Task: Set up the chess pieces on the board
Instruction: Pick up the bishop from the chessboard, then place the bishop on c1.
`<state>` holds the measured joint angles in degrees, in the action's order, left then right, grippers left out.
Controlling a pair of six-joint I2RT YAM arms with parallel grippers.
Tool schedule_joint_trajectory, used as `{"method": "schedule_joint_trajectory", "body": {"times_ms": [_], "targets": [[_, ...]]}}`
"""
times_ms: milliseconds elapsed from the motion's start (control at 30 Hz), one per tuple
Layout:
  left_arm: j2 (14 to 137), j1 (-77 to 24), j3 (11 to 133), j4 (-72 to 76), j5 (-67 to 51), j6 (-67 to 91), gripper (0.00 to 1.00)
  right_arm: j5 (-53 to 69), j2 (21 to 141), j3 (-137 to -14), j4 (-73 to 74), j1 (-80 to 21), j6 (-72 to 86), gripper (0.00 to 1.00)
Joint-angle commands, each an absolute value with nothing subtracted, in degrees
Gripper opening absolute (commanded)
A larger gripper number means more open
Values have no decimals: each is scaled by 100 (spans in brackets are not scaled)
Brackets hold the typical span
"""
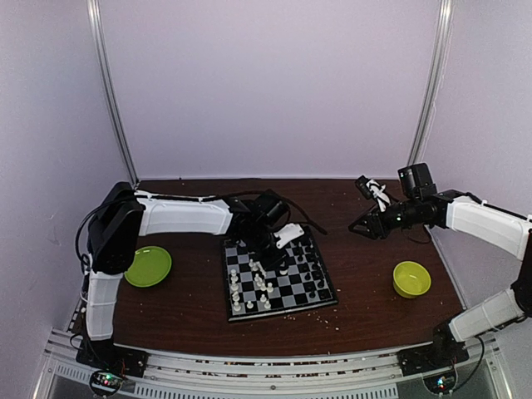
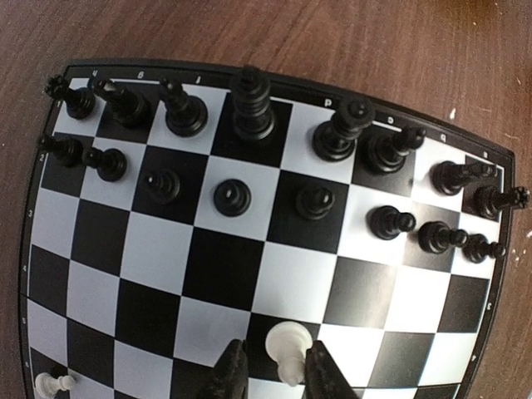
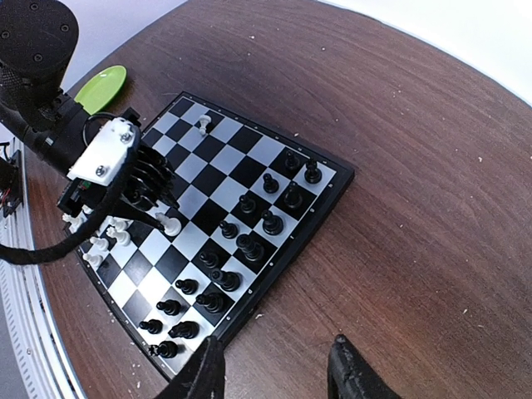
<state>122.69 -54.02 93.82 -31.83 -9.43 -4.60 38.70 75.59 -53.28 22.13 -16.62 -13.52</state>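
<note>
The board (image 1: 293, 293) lies mid-table. Black chess pieces (image 2: 253, 108) fill two rows along its far edge in the left wrist view. White pieces (image 1: 249, 287) cluster on the board's near-left part. My left gripper (image 1: 268, 249) hangs low over the board, its jaws either side of a white pawn (image 2: 289, 341) standing on a dark square. The right finger is at the pawn and a small gap shows on the left. My right gripper (image 1: 359, 226) hovers open and empty above bare table right of the board (image 3: 241, 166), with nothing between its fingertips (image 3: 339, 345).
A lime-green plate (image 1: 148, 266) sits left of the board and a lime-green bowl (image 1: 411, 278) at the right. Pale crumbs dot the wood near the board's front edge. One lone white piece (image 3: 204, 125) stands near a far corner.
</note>
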Motion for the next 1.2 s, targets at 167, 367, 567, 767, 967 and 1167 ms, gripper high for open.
{"method": "schedule_joint_trajectory", "body": {"times_ms": [167,367,567,767,967,1167], "targets": [[12402,-5409,9629,-3038,-1032,-493,12,3954,7688,-5535,2333,-1600,-1441,42],[12189,-5405,9718,-3357,-993,-620,5,3989,7759,-5562,2394,-1599,-1469,42],[11604,-5309,9413,-3459,-1017,-559,4,4014,7778,-5572,2403,-1591,-1485,42],[10831,-5140,8705,-3377,-732,-414,4,4030,7791,-5569,2408,-1590,-1494,42],[10305,-4699,7968,-3283,-501,-296,4,4060,7865,-5601,2431,-1586,-1494,42],[10396,-4383,7762,-3252,-385,-246,3,4030,7858,-5599,2437,-1590,-1508,42]]}}
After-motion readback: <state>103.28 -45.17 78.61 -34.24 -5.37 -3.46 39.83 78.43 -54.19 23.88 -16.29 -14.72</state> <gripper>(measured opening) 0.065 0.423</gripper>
